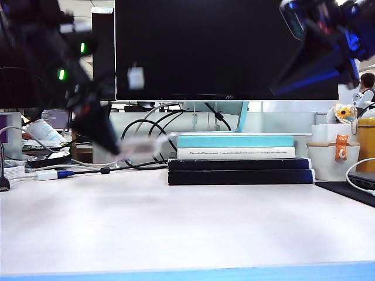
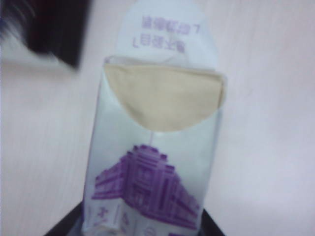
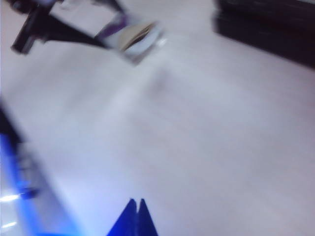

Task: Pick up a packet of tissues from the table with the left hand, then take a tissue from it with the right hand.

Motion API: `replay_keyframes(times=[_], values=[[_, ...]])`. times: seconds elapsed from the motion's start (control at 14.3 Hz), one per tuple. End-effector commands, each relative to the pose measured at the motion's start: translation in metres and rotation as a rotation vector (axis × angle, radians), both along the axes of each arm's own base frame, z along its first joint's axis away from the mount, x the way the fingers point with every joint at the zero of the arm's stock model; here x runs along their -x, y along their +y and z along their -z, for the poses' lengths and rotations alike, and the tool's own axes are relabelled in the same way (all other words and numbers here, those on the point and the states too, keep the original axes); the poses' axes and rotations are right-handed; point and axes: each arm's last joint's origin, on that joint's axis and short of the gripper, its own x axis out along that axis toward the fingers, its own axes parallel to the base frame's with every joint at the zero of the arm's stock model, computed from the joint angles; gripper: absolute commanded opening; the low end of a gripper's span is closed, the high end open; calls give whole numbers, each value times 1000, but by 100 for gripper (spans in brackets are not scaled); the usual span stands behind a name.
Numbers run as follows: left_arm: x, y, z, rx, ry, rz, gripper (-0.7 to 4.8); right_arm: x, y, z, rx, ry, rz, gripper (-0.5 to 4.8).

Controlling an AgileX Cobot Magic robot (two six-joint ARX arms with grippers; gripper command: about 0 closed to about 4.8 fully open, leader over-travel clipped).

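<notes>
My left gripper (image 1: 114,143) is shut on the packet of tissues (image 1: 143,145), which shows blurred just above the table (image 1: 176,222) at the left. In the left wrist view the packet (image 2: 152,177) is whitish with a purple building print, and its dark fingers (image 2: 64,227) clamp its near end. Its flap is peeled back and the beige tissue (image 2: 165,101) shows in the opening. My right gripper (image 1: 281,85) hangs high at the upper right, shut and empty (image 3: 136,204). From there the packet (image 3: 130,34) and the left gripper (image 3: 49,27) appear far off.
A stack of books (image 1: 240,161) lies under a dark monitor (image 1: 222,47) at the back. Cables (image 1: 70,170) trail at the left. A white pot with small toys (image 1: 334,158) and a black pad (image 1: 351,190) stand at the right. The table's blue front edge (image 1: 187,273) runs nearest.
</notes>
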Motion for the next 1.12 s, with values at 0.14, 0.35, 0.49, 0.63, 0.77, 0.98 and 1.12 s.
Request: replay_keyframes(times=[0.14, 0.35, 0.49, 0.63, 0.77, 0.98, 1.12], values=[[30, -38, -24, -8, -40, 97, 276, 1, 5, -13, -268, 75, -174, -5], [49, -73, -25, -94, -103, 159, 275, 6, 6, -17, -405, 152, -321, 0], [62, -87, -32, -93, -133, 174, 275, 9, 6, -16, -433, 211, -340, 1], [77, -83, -63, 21, -169, 168, 274, 8, 6, -14, -393, 193, -292, 0], [95, -81, -83, 121, -151, 192, 267, 10, 6, -24, -459, 247, -349, 0], [98, -84, -83, 119, -145, 199, 266, 21, 4, -47, -507, 222, -419, 0], [106, -92, -83, 147, -114, 245, 265, 23, 4, -55, -504, 218, -404, -1]])
